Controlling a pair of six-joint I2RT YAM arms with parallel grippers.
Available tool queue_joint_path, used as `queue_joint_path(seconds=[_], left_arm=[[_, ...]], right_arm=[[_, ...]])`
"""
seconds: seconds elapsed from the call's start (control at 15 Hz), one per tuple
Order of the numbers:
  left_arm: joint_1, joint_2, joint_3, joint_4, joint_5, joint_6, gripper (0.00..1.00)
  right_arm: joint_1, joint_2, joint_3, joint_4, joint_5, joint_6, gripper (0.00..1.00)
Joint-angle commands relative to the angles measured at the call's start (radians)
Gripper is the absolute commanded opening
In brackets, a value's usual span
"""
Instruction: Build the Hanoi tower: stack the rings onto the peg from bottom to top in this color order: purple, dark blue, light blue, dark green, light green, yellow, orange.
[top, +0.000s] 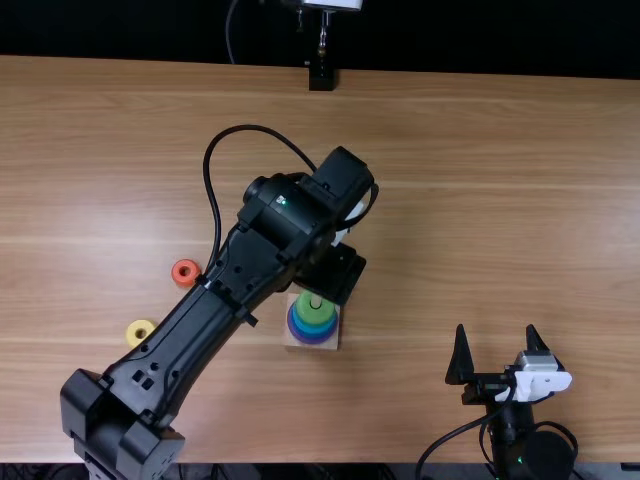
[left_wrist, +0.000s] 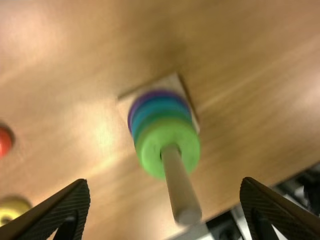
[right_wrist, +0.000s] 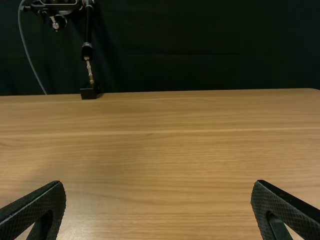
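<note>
top view: on a wooden base (top: 297, 342), the peg (left_wrist: 181, 197) carries stacked rings, purple (left_wrist: 131, 112) lowest, light green (left_wrist: 148, 156) topmost. the orange ring (top: 176, 272) and yellow ring (top: 132, 334) lie to its left. i have my left gripper (top: 335, 270) above it, fingers apart; my right gripper (top: 497, 328), also spread, is well off to the right.

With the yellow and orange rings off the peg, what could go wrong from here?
The open left gripper is close to the peg, so a low sideways move might knock it. The orange ring and yellow ring both lie loose; taking orange first would likely break the color order.
</note>
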Motion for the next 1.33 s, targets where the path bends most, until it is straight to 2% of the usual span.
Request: queue_joint_path(seconds=[0.0,0.07,0.2,0.33,0.53,0.6,0.67,0.73,0.8,0.87,0.93,1.07,1.27], left_arm=[[0.035,-0.018,-0.008,0.052,0.021,0.005,1.0],[0.057,-0.053,-0.008,0.125,0.031,0.005,1.0],[0.115,-0.104,-0.016,0.26,0.031,0.006,1.0],[0.21,-0.168,-0.037,0.339,0.021,0.01,1.0],[0.378,-0.308,-0.284,0.431,0.021,0.032,1.0],[0.427,-0.355,-0.385,0.477,0.009,0.069,1.0],[0.471,-0.4,-0.471,0.521,-0.014,0.124,1.0],[0.506,-0.432,-0.549,0.573,-0.025,0.196,1.0],[0.537,-0.455,-0.625,0.598,-0.028,0.266,1.0],[0.574,-0.476,-0.694,0.6,-0.028,0.316,1.0],[0.609,-0.498,-0.763,0.6,-0.023,0.343,1.0],[0.643,-0.512,-0.898,0.6,-0.015,0.353,1.0],[0.64,-0.509,-1.045,0.6,-0.015,0.354,1.0]], right_arm=[[-0.011,-0.007,-0.007,-0.004,-0.006,0.002,1.0],[-0.011,-0.007,-0.007,-0.004,-0.006,0.001,1.0],[-0.011,-0.007,-0.007,-0.004,-0.006,0.001,1.0],[-0.011,-0.007,-0.007,-0.004,-0.006,0.001,1.0],[-0.009,-0.007,-0.007,-0.004,-0.006,0.001,1.0],[-0.011,-0.007,-0.007,-0.004,-0.006,0.001,1.0],[-0.011,-0.007,-0.007,-0.004,-0.006,0.001,1.0],[-0.011,-0.007,-0.007,-0.004,-0.006,0.001,1.0],[-0.011,-0.007,-0.007,-0.004,-0.006,0.001,1.0],[-0.011,-0.007,-0.007,-0.004,-0.006,0.001,1.0],[-0.009,-0.007,-0.007,-0.004,-0.006,0.001,1.0],[-0.011,-0.007,-0.007,-0.004,-0.006,0.001,1.0],[-0.011,-0.007,-0.007,-0.004,-0.006,0.001,1.0]])
